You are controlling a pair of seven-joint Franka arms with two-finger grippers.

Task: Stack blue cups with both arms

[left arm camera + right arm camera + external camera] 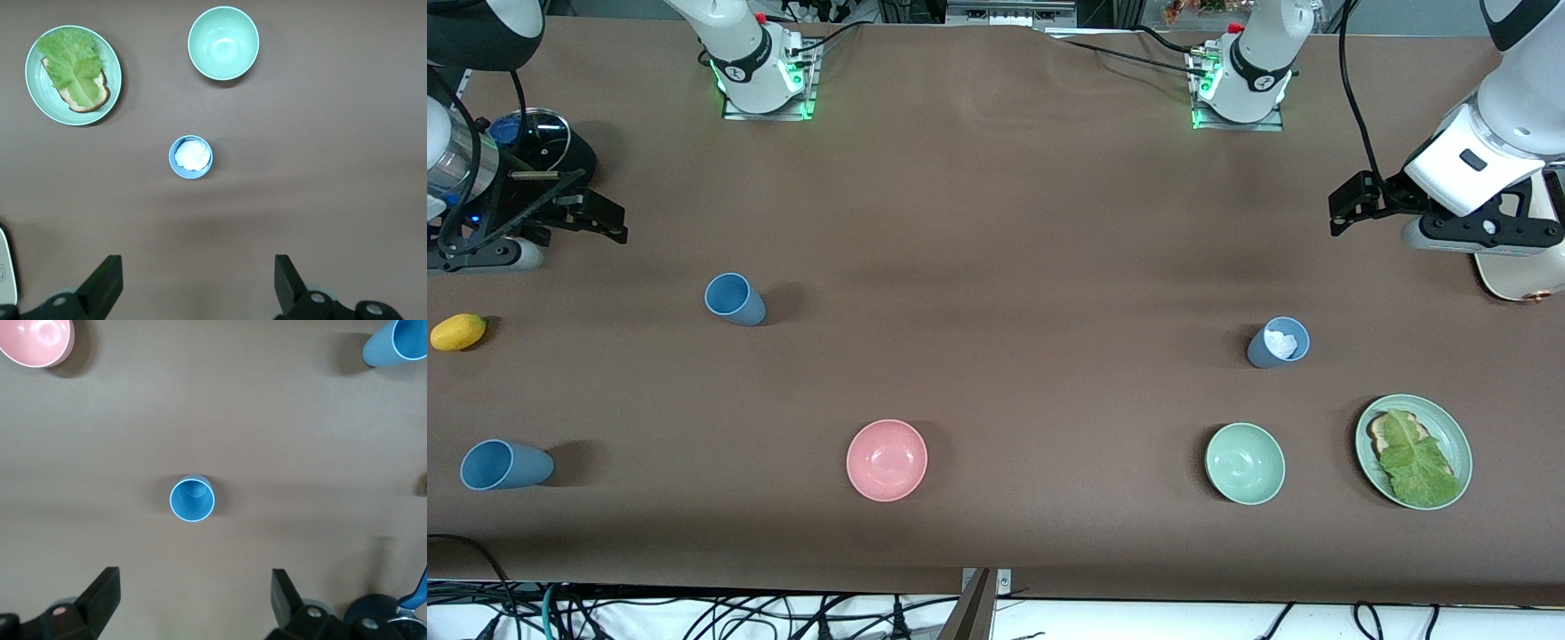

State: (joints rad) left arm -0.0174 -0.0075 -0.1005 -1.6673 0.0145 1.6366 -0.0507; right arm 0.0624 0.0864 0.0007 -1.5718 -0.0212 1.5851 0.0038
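Three blue cups stand on the brown table. A bright blue cup point(735, 300) point(192, 499) is toward the right arm's end. A duller blue cup point(505, 465) point(397, 343) is nearer the front camera, at that same end. A grey-blue cup point(1279, 342) point(191, 157) with something white inside is toward the left arm's end. My right gripper point(615, 222) point(195, 593) is open and empty in the air, apart from the bright blue cup. My left gripper point(1336, 213) point(198, 280) is open and empty, up in the air, apart from the grey-blue cup.
A pink bowl point(887, 460) point(37, 340), a pale green bowl point(1245, 463) point(223, 43) and a green plate point(1458, 440) point(40, 107) with bread and lettuce sit near the front edge. A yellow lemon point(458, 332) and a black lidded pot point(543, 142) lie at the right arm's end.
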